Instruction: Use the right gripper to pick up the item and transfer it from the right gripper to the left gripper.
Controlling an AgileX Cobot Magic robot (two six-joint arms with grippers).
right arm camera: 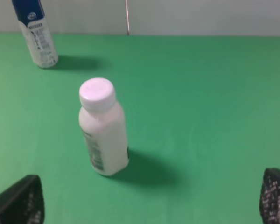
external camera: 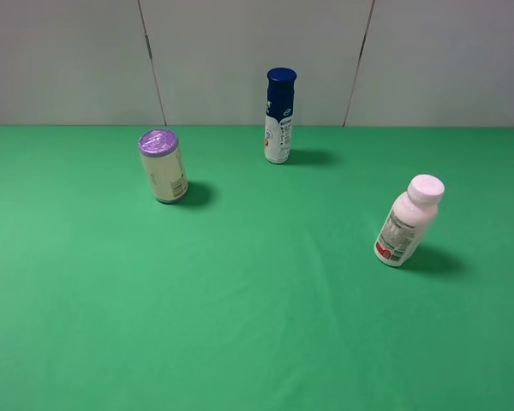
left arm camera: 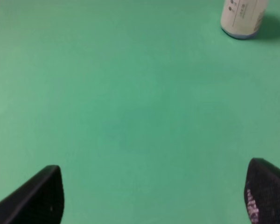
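The item, a white bottle with a wide white cap and a red band near its base, stands upright on the green table at the right. In the right wrist view the bottle stands ahead of my right gripper, whose black fingertips are spread wide with nothing between them. My left gripper shows two black fingertips apart over bare green cloth, holding nothing. Neither arm appears in the exterior high view.
A blue-capped slim bottle stands at the back centre, also seen as the blue bottle beyond the item. A purple-lidded cream can stands at the left, its base showing in the left wrist view.
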